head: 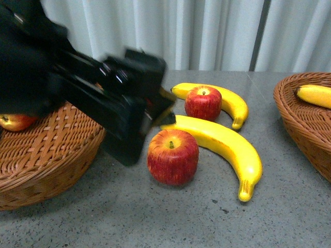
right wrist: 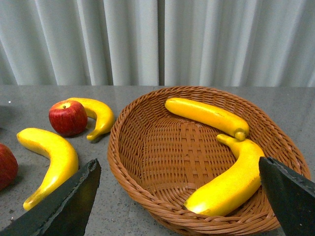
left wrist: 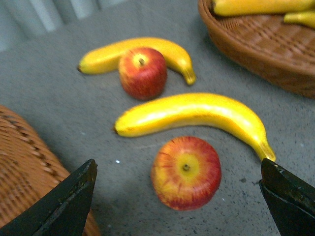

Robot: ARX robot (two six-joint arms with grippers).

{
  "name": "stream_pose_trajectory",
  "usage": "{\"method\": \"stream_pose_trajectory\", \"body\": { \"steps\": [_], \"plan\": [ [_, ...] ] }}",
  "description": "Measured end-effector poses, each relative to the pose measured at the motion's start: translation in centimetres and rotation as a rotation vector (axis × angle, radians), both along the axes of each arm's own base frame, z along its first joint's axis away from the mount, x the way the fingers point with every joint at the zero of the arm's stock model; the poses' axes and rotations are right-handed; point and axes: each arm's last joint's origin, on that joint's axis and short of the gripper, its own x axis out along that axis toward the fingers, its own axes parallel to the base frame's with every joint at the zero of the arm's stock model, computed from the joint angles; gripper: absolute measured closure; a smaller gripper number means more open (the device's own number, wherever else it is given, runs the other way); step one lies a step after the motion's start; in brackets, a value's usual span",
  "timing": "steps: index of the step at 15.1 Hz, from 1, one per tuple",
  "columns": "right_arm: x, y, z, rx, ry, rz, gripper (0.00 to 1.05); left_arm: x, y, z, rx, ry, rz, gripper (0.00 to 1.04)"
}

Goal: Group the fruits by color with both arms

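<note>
On the grey table lie two red apples and two yellow bananas. The near apple (head: 172, 156) (left wrist: 186, 172) rests below my open left gripper (head: 166, 109) (left wrist: 179, 196), between its spread fingers and untouched. A long banana (head: 222, 144) (left wrist: 197, 113) curves just behind it. Further back, the second apple (head: 203, 103) (left wrist: 142, 73) leans against the other banana (head: 232, 103) (left wrist: 133, 54). My right gripper (right wrist: 177, 196) is open and empty in front of the right basket (right wrist: 147, 162), which holds two bananas (right wrist: 206, 115) (right wrist: 231, 182). The right arm is outside the front view.
A wicker basket (head: 46, 150) at the left holds one apple (head: 15, 121), with my blurred left arm above it. The right basket (head: 300, 113) sits at the table's right edge. White curtains hang behind the table.
</note>
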Motion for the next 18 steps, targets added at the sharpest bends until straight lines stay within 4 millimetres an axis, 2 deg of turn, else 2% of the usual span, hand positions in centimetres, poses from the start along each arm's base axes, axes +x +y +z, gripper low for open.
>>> {"method": "stream_pose_trajectory", "body": {
  "steps": [2,3,7,13,14,15,16,18],
  "plan": [
    [0.0,0.0,0.0,0.000,0.000,0.000,0.07,0.9,-1.7,-3.2,0.052,0.095,-0.037,0.07],
    [0.0,0.0,0.0,0.000,0.000,0.000,0.07,1.4,-2.4,-4.2,0.069,0.124,-0.047,0.07],
    [0.0,0.0,0.0,0.000,0.000,0.000,0.07,2.9,-3.9,-5.8,0.088,0.145,-0.094,0.07],
    [0.0,0.0,0.0,0.000,0.000,0.000,0.07,4.6,-5.0,-7.0,0.160,0.074,-0.137,0.07],
    [0.0,0.0,0.0,0.000,0.000,0.000,0.07,4.7,-5.2,-7.5,0.174,0.071,-0.154,0.09],
    [0.0,0.0,0.0,0.000,0.000,0.000,0.07,4.7,-5.4,-7.6,0.186,0.065,-0.165,0.27],
    [0.0,0.0,0.0,0.000,0.000,0.000,0.07,4.7,-5.4,-7.6,0.188,0.063,-0.163,0.36],
    [0.0,0.0,0.0,0.000,0.000,0.000,0.07,4.7,-5.1,-7.2,0.190,0.057,-0.150,0.40]
  ]
}}
